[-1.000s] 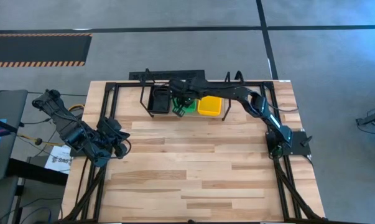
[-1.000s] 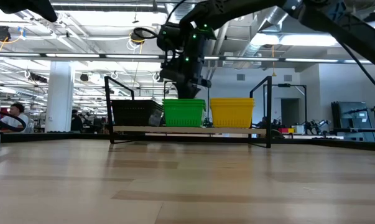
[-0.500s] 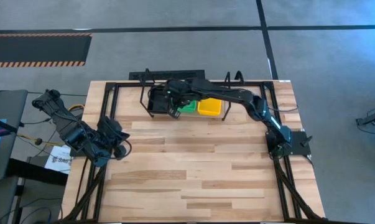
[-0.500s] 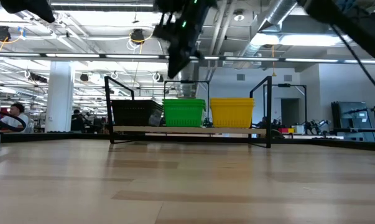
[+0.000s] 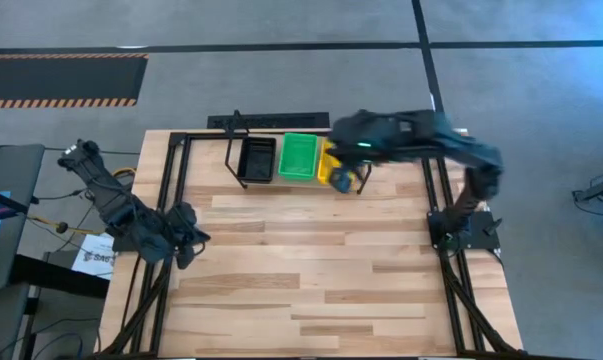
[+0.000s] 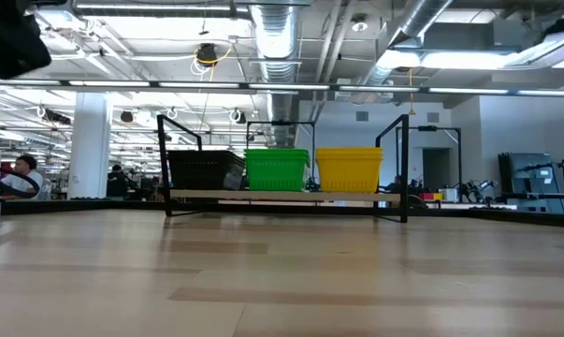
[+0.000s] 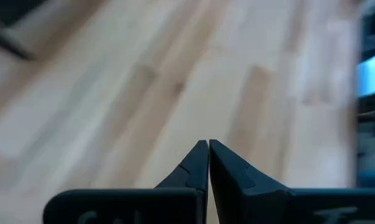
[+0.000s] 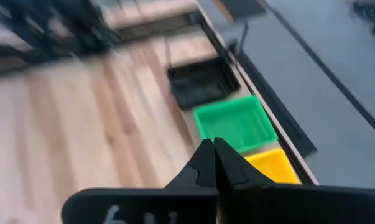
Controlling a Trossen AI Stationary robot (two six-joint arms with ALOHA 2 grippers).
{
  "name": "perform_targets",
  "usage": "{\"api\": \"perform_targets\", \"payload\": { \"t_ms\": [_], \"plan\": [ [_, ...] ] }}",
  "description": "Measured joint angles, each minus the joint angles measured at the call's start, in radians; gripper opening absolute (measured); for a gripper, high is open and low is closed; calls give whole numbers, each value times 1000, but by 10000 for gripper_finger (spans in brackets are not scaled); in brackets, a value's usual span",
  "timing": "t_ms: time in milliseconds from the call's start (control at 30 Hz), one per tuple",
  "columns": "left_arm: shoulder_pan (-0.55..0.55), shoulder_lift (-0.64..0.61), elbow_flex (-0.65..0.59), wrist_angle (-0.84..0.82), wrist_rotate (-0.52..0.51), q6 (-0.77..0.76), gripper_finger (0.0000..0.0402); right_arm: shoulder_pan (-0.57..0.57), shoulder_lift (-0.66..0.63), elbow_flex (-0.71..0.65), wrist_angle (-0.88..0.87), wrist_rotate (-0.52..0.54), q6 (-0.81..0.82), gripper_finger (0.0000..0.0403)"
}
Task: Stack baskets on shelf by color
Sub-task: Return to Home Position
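Stacking looks done: the black stack (image 8: 203,81), green stack (image 8: 236,123) and yellow stack (image 8: 271,167) stand in a row on the shelf (image 6: 282,195). Next, the arms need homing. The right claw (image 8: 213,149), pinched closed and empty, is high above the yellow stack, touching nothing. The left claw (image 7: 208,149), also closed and empty, sits well apart over the bench (image 5: 311,270).

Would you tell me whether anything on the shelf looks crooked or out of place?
No: the black perforated plastic baskets on the wire-framed wooden shelf appear square-set, like the bright green baskets and yellow baskets alongside. Nothing looks spilled.
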Motion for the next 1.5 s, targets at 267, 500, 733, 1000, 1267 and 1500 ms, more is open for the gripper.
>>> {"api": "perform_targets", "payload": {
  "t_ms": [267,500,733,1000,1267,1500],
  "plan": [
    [1,-241,-247,448,8,256,0,322,-200,0,15,222,69,0],
    [42,-395,-328,515,8,349,0,683,-227,0,48,433,69,0],
    [182,-470,-336,541,14,488,0,954,-206,-2,-61,784,218,0],
    [414,-459,-336,614,114,640,0,1111,-242,-57,-208,967,438,0],
    [688,-374,-336,698,395,726,0,1144,-452,-344,-210,985,640,0],
    [850,-251,-336,832,647,801,0,1163,-705,-778,-99,981,892,0]
  ]
}}
